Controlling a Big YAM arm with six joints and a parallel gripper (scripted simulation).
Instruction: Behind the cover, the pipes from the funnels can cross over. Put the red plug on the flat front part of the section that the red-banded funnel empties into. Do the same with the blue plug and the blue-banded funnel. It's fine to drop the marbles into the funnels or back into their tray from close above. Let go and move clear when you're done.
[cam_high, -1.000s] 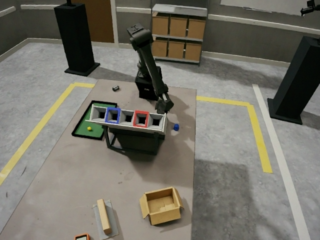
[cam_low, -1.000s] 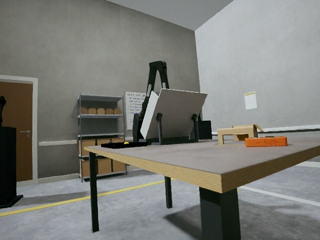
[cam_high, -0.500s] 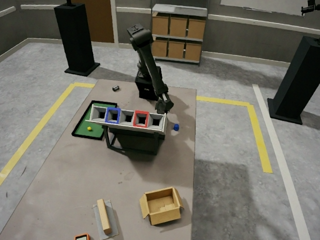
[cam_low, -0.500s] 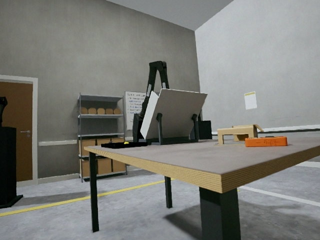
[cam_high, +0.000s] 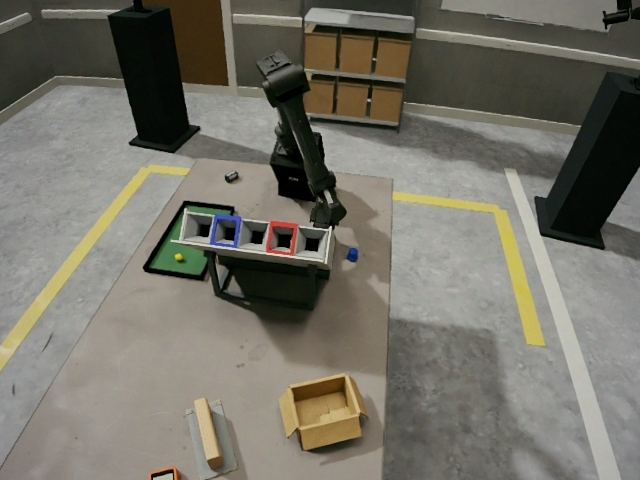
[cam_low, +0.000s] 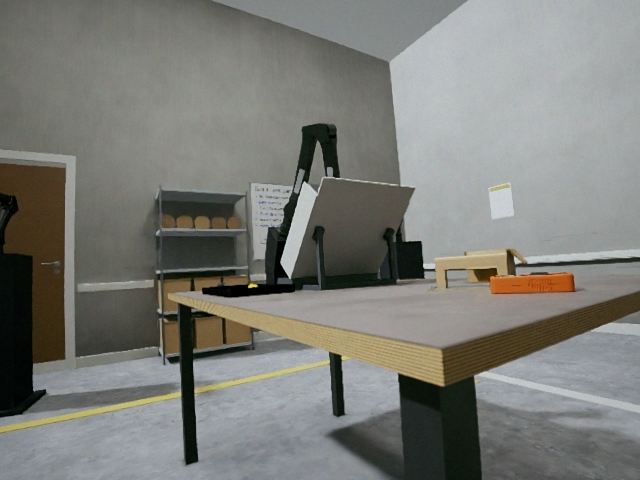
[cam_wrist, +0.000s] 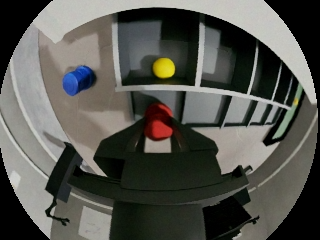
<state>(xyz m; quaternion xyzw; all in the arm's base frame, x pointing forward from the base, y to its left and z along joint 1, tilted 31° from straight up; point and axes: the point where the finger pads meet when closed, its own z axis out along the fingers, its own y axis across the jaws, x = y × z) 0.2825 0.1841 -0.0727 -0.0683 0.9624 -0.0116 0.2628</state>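
Observation:
My gripper (cam_wrist: 158, 120) is shut on the red plug (cam_wrist: 158, 119). It holds the plug over the flat front part (cam_wrist: 142, 102) of the end section nearest the blue plug; whether the plug touches it I cannot tell. A yellow marble (cam_wrist: 164, 68) lies in that same end section, behind the divider bar. The blue plug (cam_high: 352, 254) (cam_wrist: 78, 80) lies on the table beside the board. The red-banded funnel (cam_high: 283, 224) is second from the blue plug's end, the blue-banded funnel (cam_high: 227, 217) fourth. Another yellow marble (cam_high: 178, 257) (cam_low: 252, 285) lies in the green tray (cam_high: 193, 266). The pipes are hidden.
The funnel board stands on a dark frame (cam_high: 263, 302). Away from the arm lie an open cardboard box (cam_high: 330, 434), a wooden-handled trowel (cam_high: 208, 434) and an orange device (cam_low: 532, 283). A small dark cylinder (cam_high: 231, 176) lies behind the tray.

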